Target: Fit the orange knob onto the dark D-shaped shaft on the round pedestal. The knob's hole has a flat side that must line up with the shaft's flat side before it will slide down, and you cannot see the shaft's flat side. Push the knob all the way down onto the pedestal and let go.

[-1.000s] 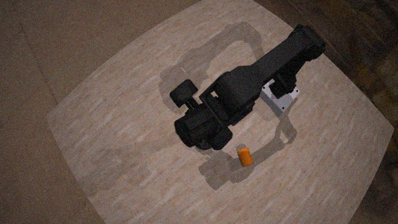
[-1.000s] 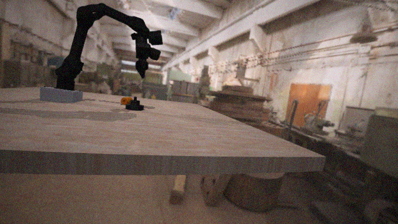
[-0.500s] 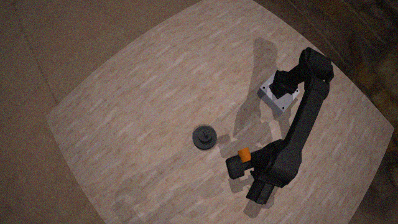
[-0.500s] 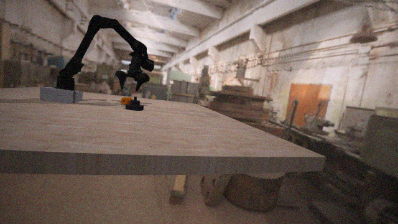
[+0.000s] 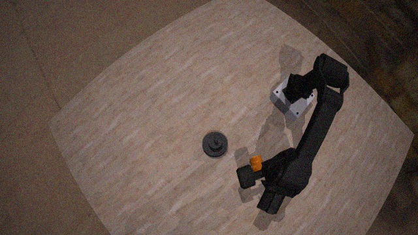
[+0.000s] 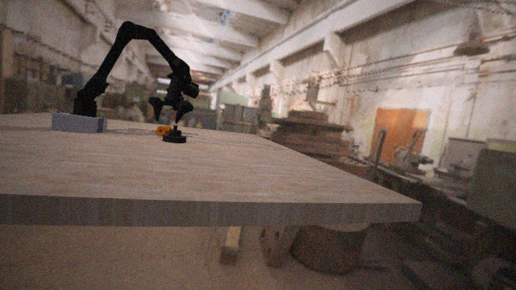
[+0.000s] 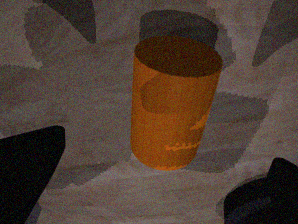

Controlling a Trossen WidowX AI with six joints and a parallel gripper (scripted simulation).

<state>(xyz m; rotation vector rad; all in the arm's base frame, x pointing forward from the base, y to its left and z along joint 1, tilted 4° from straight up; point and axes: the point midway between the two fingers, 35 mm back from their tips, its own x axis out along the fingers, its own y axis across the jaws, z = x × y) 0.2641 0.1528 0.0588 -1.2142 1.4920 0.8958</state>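
Observation:
The orange knob (image 5: 256,163) (image 6: 163,130) (image 7: 172,110) lies on its side on the table. In the wrist view its long side and its dark, shaded upper end show; its hole and flat side cannot be made out. The round dark pedestal (image 5: 207,150) (image 6: 174,139) stands close by, with its shaft (image 5: 215,141) (image 6: 176,127) upright and bare. My gripper (image 6: 166,122) (image 7: 170,155) is open and empty, pointing down above the knob, fingers apart. In the wrist view a dark rounded shape, seemingly the pedestal, is partly hidden behind the right finger.
The arm's pale grey base block (image 5: 298,108) (image 6: 74,122) stands on the wooden table (image 5: 147,98) (image 6: 242,173). The arm arches from it to the knob's side of the pedestal. Shadows of the arm fall around the knob.

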